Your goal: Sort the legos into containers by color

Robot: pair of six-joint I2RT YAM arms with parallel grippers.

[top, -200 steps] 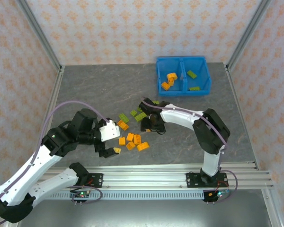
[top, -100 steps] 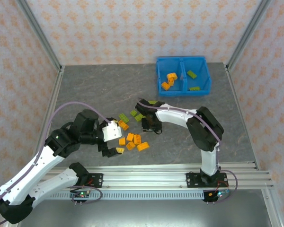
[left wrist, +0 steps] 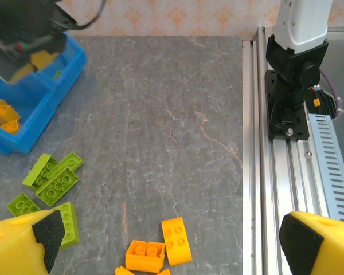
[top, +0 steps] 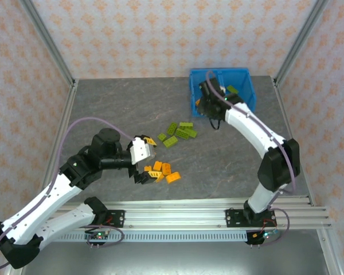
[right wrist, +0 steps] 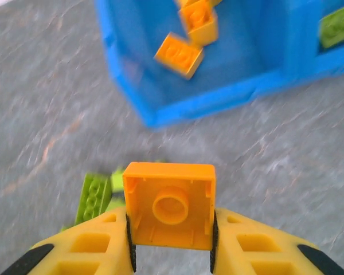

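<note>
**Sorting under way, read from the arm bases outward.**

Nearest me, the left hand [left wrist: 173, 235] hangs spread wide and empty, high over the loose orange legos [top: 160, 171] on the counter [top: 120, 109]. I judge it is staged there so it can drop onto one of them. The likeliest target is the orange brick [left wrist: 176, 240] lying between its fingertips.

Just beyond lies the cluster of lime green legos [top: 180, 133], flat on the counter, apart from the orange group and not yet sorted.

Farther out, the right hand [right wrist: 171, 243] pinches a square orange lego [right wrist: 171, 205] by two opposite side walls, with the hollow underside toward the wrist camera. A side grip of this kind should let the brick fall straight once the fingers part.

In the wrist view this hand sits above the counter, just short of the near wall of the blue bin [right wrist: 218, 100]. It faces the compartment that already contains orange legos [right wrist: 180, 54], so I judge the carried brick is bound for that one.

Past the divider [right wrist: 301, 34], the other compartment holds a lime green lego [right wrist: 339, 26], which confirms one colour per side. Most bricks are on the counter rather than in the bin, so I judge the task is in its early part.
</note>
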